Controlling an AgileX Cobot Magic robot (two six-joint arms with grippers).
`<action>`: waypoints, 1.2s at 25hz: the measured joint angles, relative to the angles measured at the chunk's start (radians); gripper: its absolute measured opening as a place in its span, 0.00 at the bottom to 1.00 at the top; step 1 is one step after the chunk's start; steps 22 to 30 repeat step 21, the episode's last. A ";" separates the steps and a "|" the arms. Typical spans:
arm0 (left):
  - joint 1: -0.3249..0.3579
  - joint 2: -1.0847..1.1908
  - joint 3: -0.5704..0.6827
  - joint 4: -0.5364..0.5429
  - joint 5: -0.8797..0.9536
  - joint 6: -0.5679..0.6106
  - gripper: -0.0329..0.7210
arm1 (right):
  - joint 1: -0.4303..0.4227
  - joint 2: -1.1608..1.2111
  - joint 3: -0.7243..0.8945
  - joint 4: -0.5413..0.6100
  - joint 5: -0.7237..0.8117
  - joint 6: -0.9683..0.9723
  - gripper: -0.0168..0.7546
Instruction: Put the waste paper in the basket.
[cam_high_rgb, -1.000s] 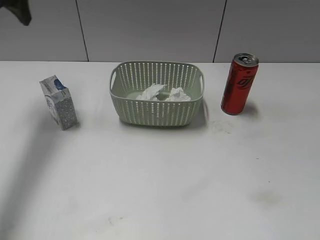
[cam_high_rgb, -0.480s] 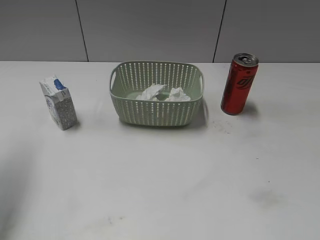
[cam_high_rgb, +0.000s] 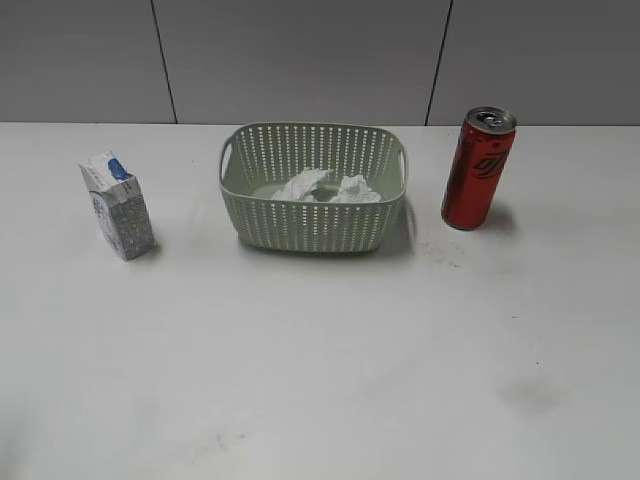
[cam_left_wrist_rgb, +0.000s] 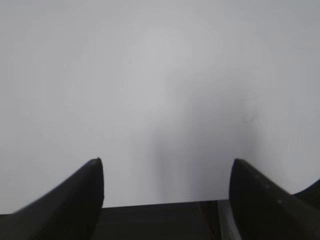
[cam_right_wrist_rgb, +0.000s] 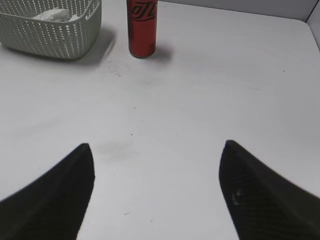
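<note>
I'm seeing the waste paper (cam_high_rgb: 328, 187) lying crumpled and white inside the basket (cam_high_rgb: 313, 225), pale green plastic with rounded corners and slotted, perforated walls, sitting mid-tabletop (cam_high_rgb: 320, 370). To its right a glossy red can (cam_high_rgb: 479, 169) is standing upright, well apart; to its left a small white-and-blue carton (cam_high_rgb: 117, 205) is leaning slightly. My left pincer (cam_left_wrist_rgb: 165, 185) is hanging spread over bare white surface, holding nothing. My right pincer (cam_right_wrist_rgb: 156, 175) is spread too, empty, with basket and can up ahead. Compared with a second ago, the dark arm in the top-left corner is gone, and its shadow on the left has faded.
</note>
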 joint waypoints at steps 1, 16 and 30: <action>0.000 -0.034 0.031 0.000 -0.002 0.000 0.81 | 0.000 0.000 0.000 0.000 0.000 0.000 0.78; 0.000 -0.519 0.120 0.005 -0.015 -0.058 0.81 | 0.000 0.000 0.000 0.000 0.000 0.001 0.78; 0.000 -0.662 0.120 0.005 -0.015 -0.058 0.81 | 0.000 0.000 0.000 0.000 0.000 0.001 0.78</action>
